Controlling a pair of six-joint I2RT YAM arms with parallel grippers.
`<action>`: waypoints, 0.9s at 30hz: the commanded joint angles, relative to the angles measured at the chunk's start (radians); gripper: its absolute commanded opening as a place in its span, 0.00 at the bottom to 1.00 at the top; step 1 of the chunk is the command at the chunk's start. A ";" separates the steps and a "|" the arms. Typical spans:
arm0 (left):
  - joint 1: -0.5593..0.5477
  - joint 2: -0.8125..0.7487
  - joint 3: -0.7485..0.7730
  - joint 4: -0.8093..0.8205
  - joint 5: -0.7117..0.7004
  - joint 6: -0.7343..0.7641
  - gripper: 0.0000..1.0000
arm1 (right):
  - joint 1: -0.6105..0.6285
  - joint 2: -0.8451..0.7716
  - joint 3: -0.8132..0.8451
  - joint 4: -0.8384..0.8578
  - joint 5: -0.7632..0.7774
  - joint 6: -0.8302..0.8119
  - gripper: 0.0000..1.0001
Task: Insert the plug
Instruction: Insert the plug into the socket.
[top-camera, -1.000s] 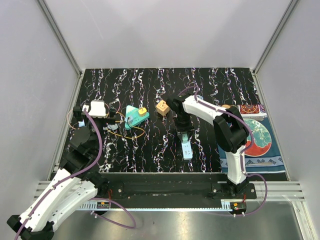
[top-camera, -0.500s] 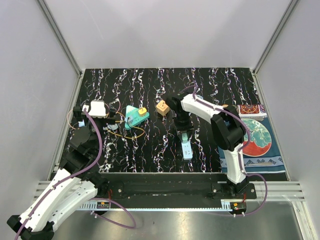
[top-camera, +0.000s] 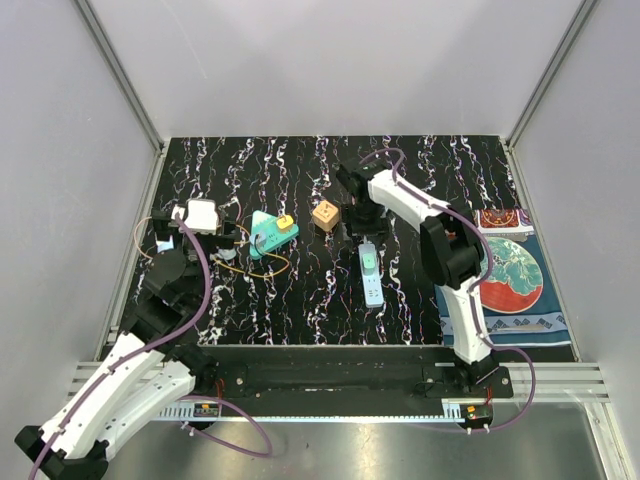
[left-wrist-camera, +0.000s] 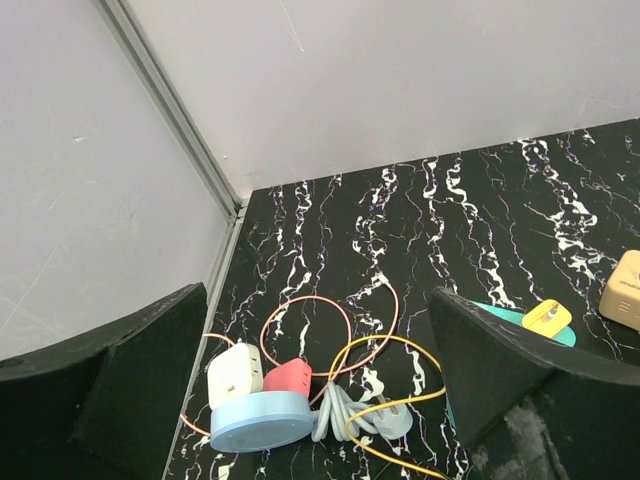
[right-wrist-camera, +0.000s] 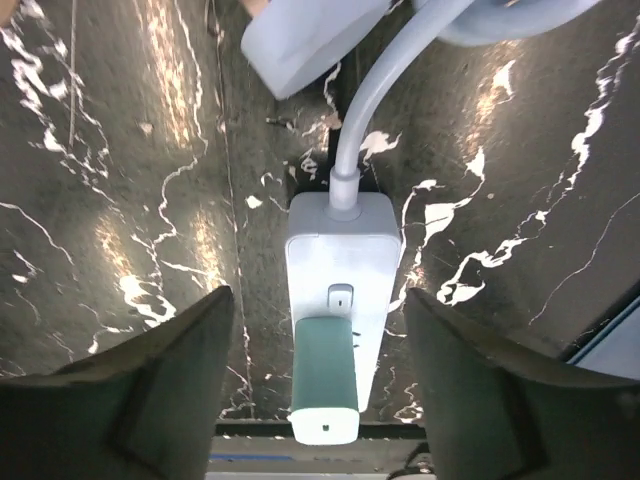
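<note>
A white power strip (top-camera: 372, 278) lies on the black marbled table, and a green plug (top-camera: 369, 260) sits in it. In the right wrist view the green plug (right-wrist-camera: 325, 375) stands in the strip (right-wrist-camera: 342, 245) just below its switch. My right gripper (right-wrist-camera: 318, 292) hangs open above it, fingers well apart on either side and touching nothing. From above, the right gripper (top-camera: 364, 222) is just beyond the strip's far end. My left gripper (left-wrist-camera: 318, 291) is open and empty over the left cable pile.
Under the left gripper lie a white charger (left-wrist-camera: 235, 372), a red plug (left-wrist-camera: 287, 377), a blue round hub (left-wrist-camera: 260, 420) and orange and yellow cables. A teal triangular block (top-camera: 265, 237), a wooden cube (top-camera: 324, 213) and a patterned cloth (top-camera: 512, 275) are nearby.
My right gripper opened, let go of the green plug and drew back toward the far side. The plug stays in the strip. The left wrist shifted slightly.
</note>
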 joint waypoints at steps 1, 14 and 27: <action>0.006 0.021 0.011 0.025 0.028 -0.019 0.99 | -0.008 -0.128 0.002 0.098 0.048 0.002 0.79; 0.007 0.115 0.040 -0.013 0.083 -0.082 0.99 | -0.014 -0.662 -0.741 0.503 -0.146 0.091 1.00; 0.007 0.164 0.057 -0.044 0.147 -0.111 0.99 | 0.033 -0.668 -0.977 0.848 -0.386 0.187 1.00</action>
